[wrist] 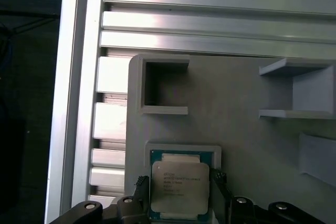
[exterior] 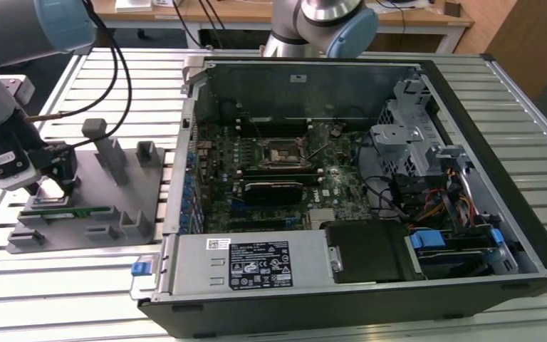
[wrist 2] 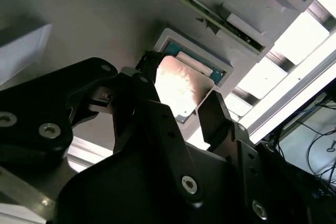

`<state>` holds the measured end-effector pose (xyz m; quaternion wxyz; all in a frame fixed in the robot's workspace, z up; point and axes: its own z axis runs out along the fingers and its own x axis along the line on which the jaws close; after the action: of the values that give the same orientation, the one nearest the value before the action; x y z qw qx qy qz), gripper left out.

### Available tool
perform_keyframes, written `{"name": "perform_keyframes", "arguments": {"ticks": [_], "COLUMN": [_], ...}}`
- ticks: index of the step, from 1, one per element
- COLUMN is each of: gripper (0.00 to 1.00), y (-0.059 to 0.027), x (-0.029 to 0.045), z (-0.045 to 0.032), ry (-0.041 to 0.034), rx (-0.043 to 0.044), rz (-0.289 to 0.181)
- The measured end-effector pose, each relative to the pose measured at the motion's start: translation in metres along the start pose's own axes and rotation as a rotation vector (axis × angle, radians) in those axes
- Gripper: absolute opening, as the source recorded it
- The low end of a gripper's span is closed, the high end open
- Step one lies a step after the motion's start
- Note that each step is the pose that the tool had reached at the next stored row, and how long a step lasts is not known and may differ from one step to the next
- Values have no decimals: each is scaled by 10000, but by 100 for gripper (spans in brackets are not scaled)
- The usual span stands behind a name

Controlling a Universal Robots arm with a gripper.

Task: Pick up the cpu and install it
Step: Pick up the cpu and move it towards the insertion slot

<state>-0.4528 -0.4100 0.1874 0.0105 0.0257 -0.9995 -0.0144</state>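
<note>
The cpu (wrist: 180, 186) is a flat square chip with a shiny silver top and a green border. It sits at its shallow pocket in the grey fixture plate (wrist: 236, 129). My gripper (wrist: 179, 184) straddles it, with one black finger (wrist: 140, 188) against each side, shut on the chip. In the second wrist view the cpu (wrist 2: 181, 85) shows pale between the two dark fingers (wrist 2: 212, 111). In the exterior view my gripper (exterior: 53, 187) hangs low over the fixture plate (exterior: 93, 182), at the exterior view's left. The open motherboard socket (exterior: 283, 152) lies inside the computer case (exterior: 464, 214).
A long green memory stick (exterior: 69, 212) lies in a slot just in front of my gripper. Grey upright holders (exterior: 112, 153) stand on the plate. The case's metal wall (exterior: 183, 164) rises between plate and motherboard. Cables and drive bays (exterior: 426, 192) crowd the case's right side.
</note>
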Motion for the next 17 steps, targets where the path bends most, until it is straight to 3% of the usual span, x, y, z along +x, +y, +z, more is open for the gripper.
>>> {"name": "perform_keyframes", "arguments": {"ticks": [6,15,17], "gripper": [58,58,53], "y": [0,0,0], "x": [0,6,6], "z": [6,12,11], "ry": [-67,-76,-74], "rx": [6,7,8], "rz": [1,1,1]}}
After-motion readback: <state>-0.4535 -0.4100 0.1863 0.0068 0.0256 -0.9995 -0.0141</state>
